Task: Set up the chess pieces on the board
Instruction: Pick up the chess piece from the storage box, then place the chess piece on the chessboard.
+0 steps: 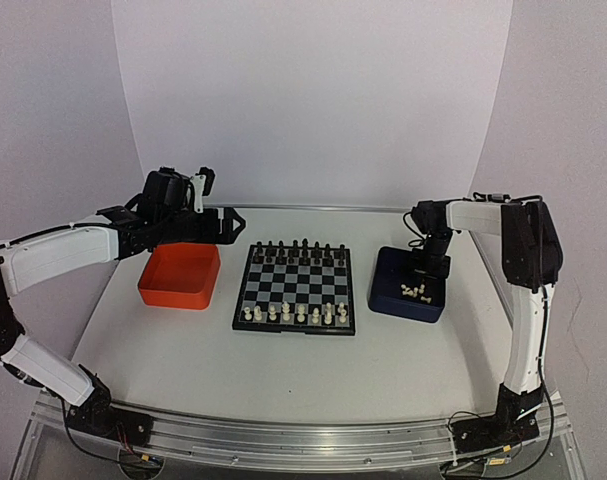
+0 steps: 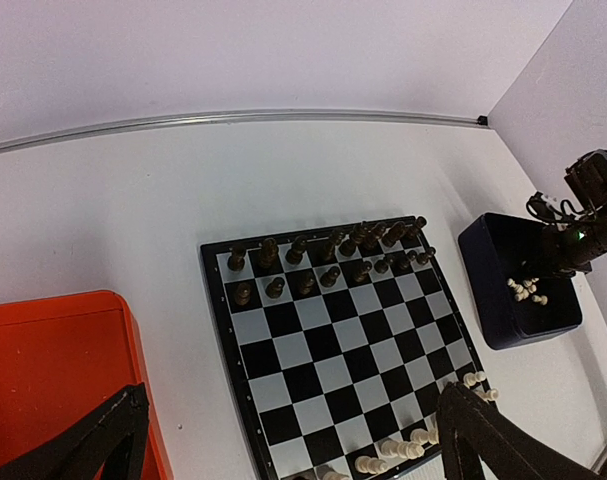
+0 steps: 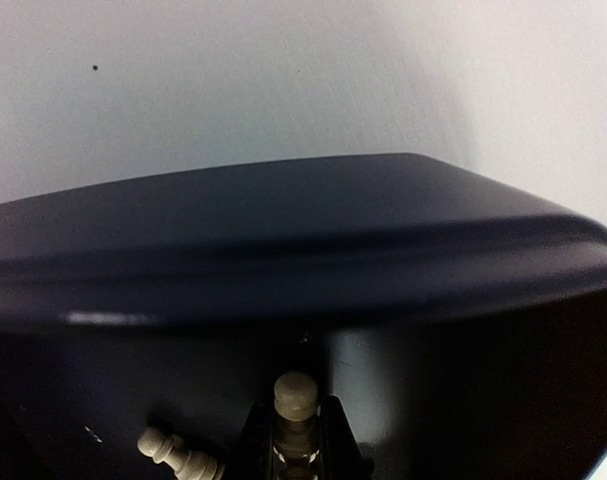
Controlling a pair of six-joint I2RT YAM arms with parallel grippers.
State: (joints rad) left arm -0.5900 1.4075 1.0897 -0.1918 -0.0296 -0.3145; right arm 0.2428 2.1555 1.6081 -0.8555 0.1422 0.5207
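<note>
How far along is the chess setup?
Done: black pieces fill the board far rows; most white pieces line the near rows. In hand: right gripper, down in the blue tray, looks closed on one white piece. Remaining: a few loose white pieces there. Idle: left gripper, open, near the orange tray.

The right pincer point(image 1: 430, 270) sits in the dark blue tray point(image 1: 384, 292) among loose chess pieces point(image 1: 415, 291).

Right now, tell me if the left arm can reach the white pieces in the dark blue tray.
Probably not. The left tool hovers open by the orange tray, the board lies between, and the right tool sits in the dark blue tray, shut on a white piece.
</note>
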